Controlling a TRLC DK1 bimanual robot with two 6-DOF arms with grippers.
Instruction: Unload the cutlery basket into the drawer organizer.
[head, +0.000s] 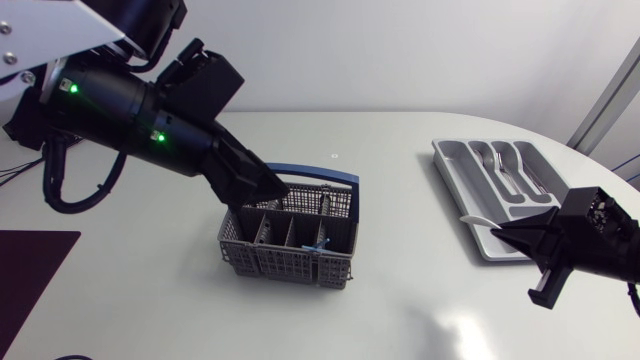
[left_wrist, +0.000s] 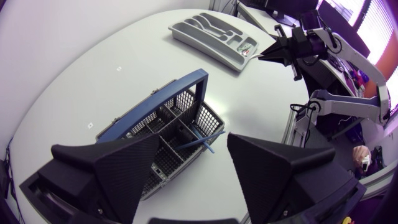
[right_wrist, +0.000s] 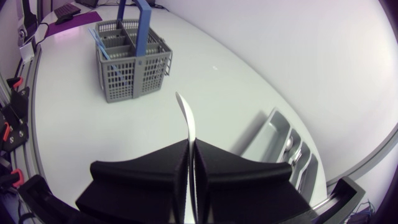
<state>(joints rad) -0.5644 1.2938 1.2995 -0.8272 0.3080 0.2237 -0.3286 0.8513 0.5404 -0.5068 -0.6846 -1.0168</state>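
**Over the basket, and at the organizer's rim: one gripper spread, one clamped**

Near the middle of the table stands the grey cutlery basket (head: 285, 252) with its blue handle (head: 320, 180) upright. A thin blue utensil (left_wrist: 202, 143) leans in one of its front compartments, poking out above the rim. The left gripper (head: 262, 190) hangs over the basket's far left corner with its two fingers spread wide and nothing between them. In the left wrist view the basket lies directly under the gap.

Toward the table's right edge lies the grey drawer organizer (head: 452, 165), with metal cutlery (head: 508, 172) already in its middle slots. The right gripper (head: 500, 232) sits at the organizer's near end. Its fingers are pressed together on a slim white utensil (right_wrist: 186, 115), which sticks out ahead of the fingertips toward the basket. The utensil's free end is over the organizer's rim on the basket side. It hangs clear of the rim.
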